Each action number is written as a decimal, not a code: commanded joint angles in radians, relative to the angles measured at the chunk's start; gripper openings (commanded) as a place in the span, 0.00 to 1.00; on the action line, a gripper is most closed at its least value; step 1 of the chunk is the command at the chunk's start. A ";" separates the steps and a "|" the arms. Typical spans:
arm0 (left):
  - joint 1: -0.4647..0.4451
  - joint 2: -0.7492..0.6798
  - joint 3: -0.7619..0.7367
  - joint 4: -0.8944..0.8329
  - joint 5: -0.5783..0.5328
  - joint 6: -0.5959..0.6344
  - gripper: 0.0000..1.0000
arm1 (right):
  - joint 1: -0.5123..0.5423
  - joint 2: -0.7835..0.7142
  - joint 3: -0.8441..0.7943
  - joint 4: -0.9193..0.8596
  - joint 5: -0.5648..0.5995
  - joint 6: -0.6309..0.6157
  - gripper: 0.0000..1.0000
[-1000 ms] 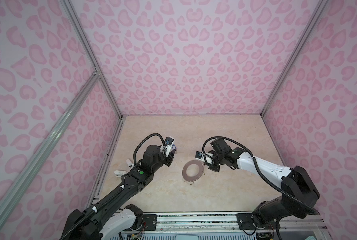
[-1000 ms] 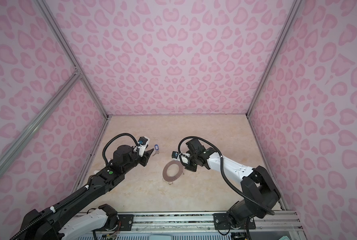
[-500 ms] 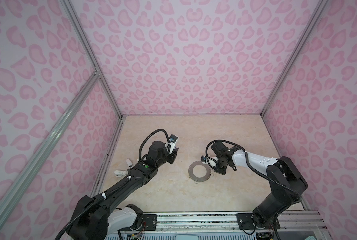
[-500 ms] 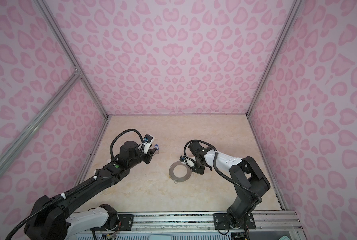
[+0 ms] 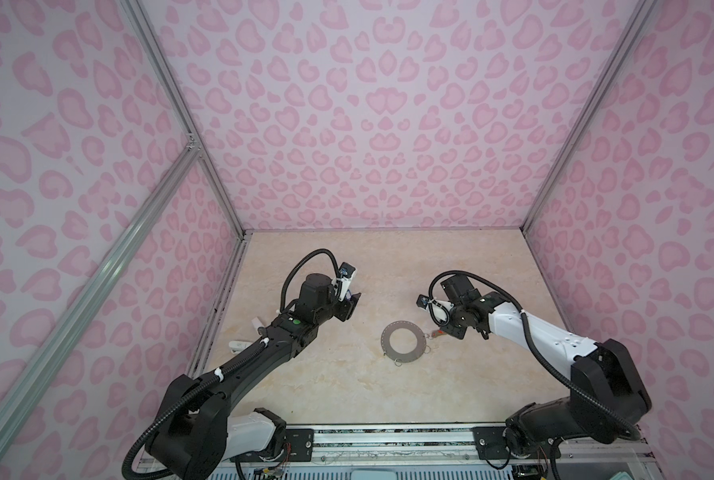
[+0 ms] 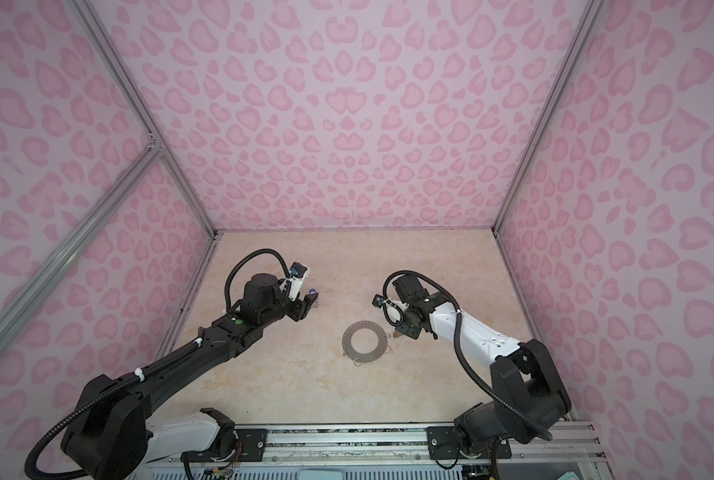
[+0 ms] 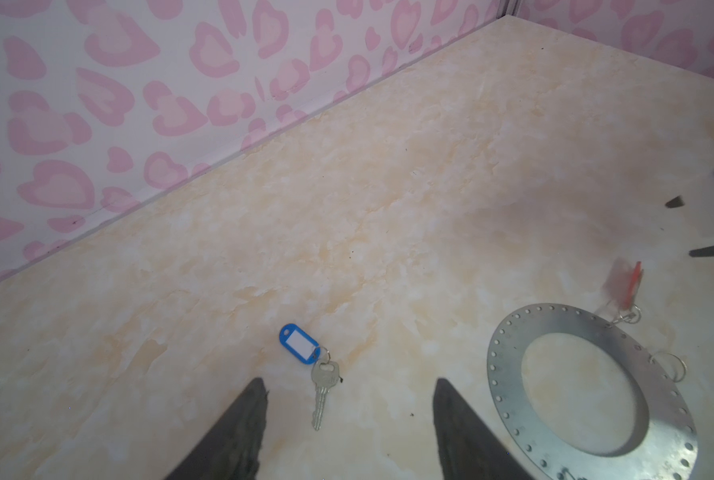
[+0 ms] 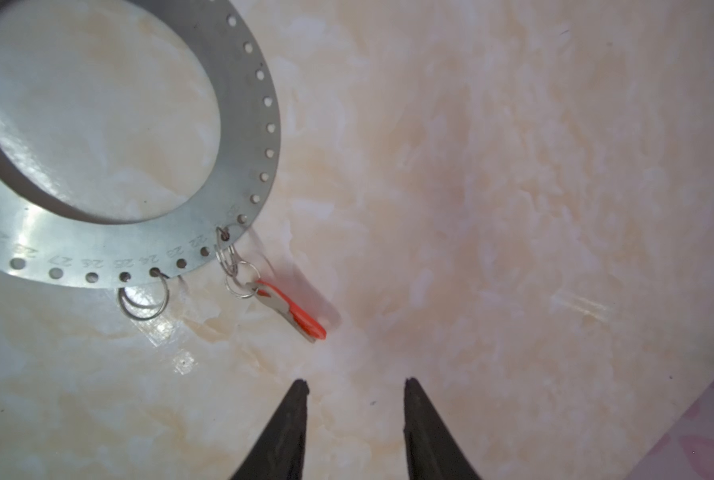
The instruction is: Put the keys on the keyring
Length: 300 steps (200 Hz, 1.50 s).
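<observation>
Keyring [image 5: 403, 342], flat grey metal disc with an open centre, lying flat near the middle of the counter [image 5: 347, 399] in both top views; the right wrist view alone shows the keyring [image 8: 249, 137] rim holes with stamped numerals, and the orange-red-tag key [image 8: 293, 309] linked by small split rings through one rim hole, tag and key lying on the counter just outside the disc; a spare wire ring [image 8: 143, 299] hangs empty from a hole nearby; in a top view the orange-red-tag key [image 6: 395, 333] is only a speck between the disc and the right claw [image 6: 405, 330]; right claw [image 8: 355, 381] jaws apart, nothing between them, tips near the tag but clear of it; blue-tag key [image 7: 300, 344] lies loose on the counter, well apart from the keyring [image 7: 504, 374], plain in the left wrist view, barely visible in a top view [image 6: 312, 292]; left claw [image 7: 349, 380] jaws apart and empty, its tips well above the counter and short of the key, not touching; bare counter on every side of the disc, pink patterned walls [image 5: 388, 124] well back
</observation>
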 commanded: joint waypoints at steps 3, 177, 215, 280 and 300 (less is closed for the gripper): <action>0.021 0.023 0.019 -0.011 0.062 -0.057 0.65 | -0.014 -0.097 -0.037 0.097 -0.073 0.062 0.41; 0.112 0.024 -0.064 -0.055 0.172 -0.299 0.60 | 0.337 0.227 -0.009 0.288 -0.265 -0.294 0.34; 0.118 0.003 -0.084 -0.069 0.153 -0.303 0.60 | 0.337 0.271 0.043 0.250 -0.290 -0.329 0.34; 0.121 0.031 -0.076 -0.088 0.157 -0.288 0.59 | 0.338 0.327 0.079 0.198 -0.335 -0.392 0.30; 0.122 0.039 -0.072 -0.092 0.161 -0.284 0.58 | 0.338 0.341 0.083 0.207 -0.338 -0.396 0.28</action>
